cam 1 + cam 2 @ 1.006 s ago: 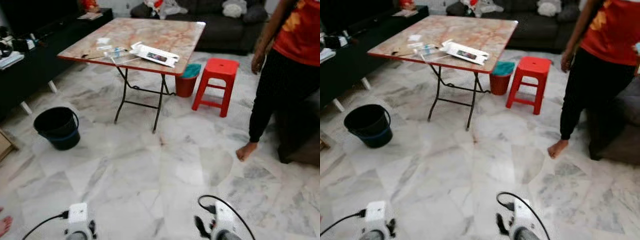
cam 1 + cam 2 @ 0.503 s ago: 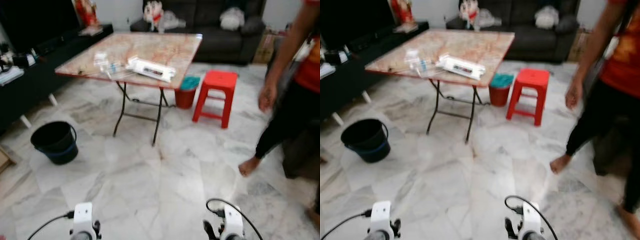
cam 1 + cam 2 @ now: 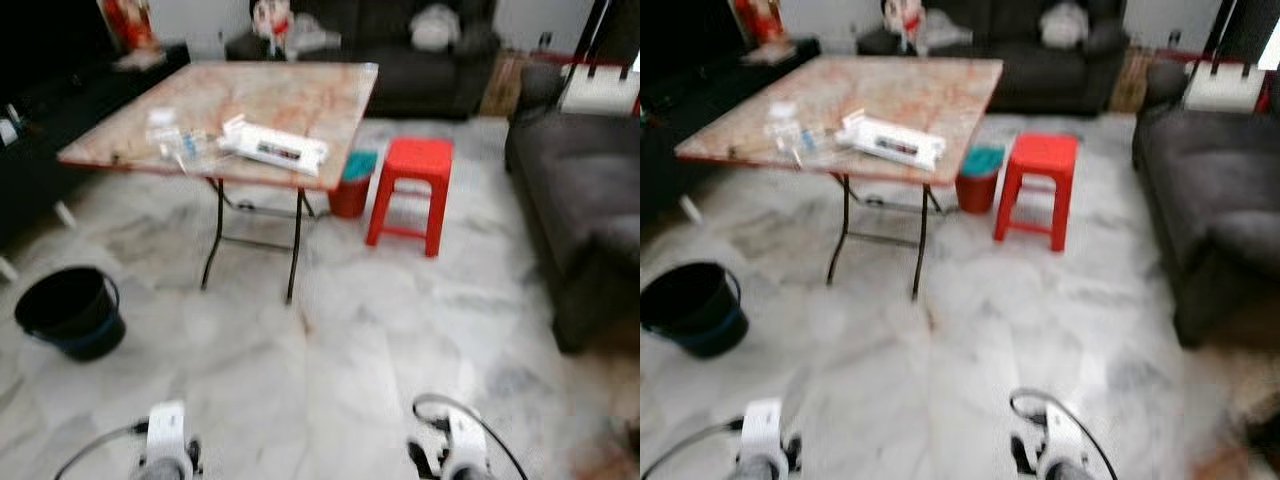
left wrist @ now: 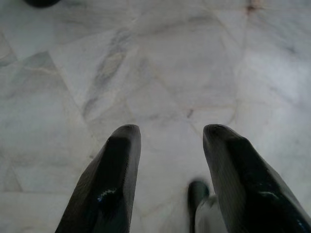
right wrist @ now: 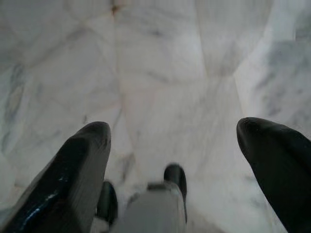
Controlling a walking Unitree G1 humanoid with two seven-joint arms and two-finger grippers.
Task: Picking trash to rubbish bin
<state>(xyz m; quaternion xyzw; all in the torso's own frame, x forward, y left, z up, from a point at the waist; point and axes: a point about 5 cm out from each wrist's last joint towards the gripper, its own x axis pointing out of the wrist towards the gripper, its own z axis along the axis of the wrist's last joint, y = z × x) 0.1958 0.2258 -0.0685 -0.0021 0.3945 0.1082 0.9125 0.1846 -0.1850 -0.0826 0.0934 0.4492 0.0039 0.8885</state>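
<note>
The trash, a white packet [image 3: 274,148] with small litter [image 3: 172,138] beside it, lies on the surface [image 3: 300,95], well ahead and between the two low-hanging grippers. Left gripper [image 4: 170,145] is nearer; it and right gripper [image 5: 172,141] gape empty.

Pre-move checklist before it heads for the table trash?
1. Left tool open, nothing held: ok.
2. Right tool open, nothing held: ok.
3. Marble floor toward the folding table free of obstacles: ok.
4. Trash on the table, white packet and small items: in sight, blurred.
5. Red rubbish bin under the table: in sight, ok.
6. Image sharpness for a grasp: not ok.
</note>
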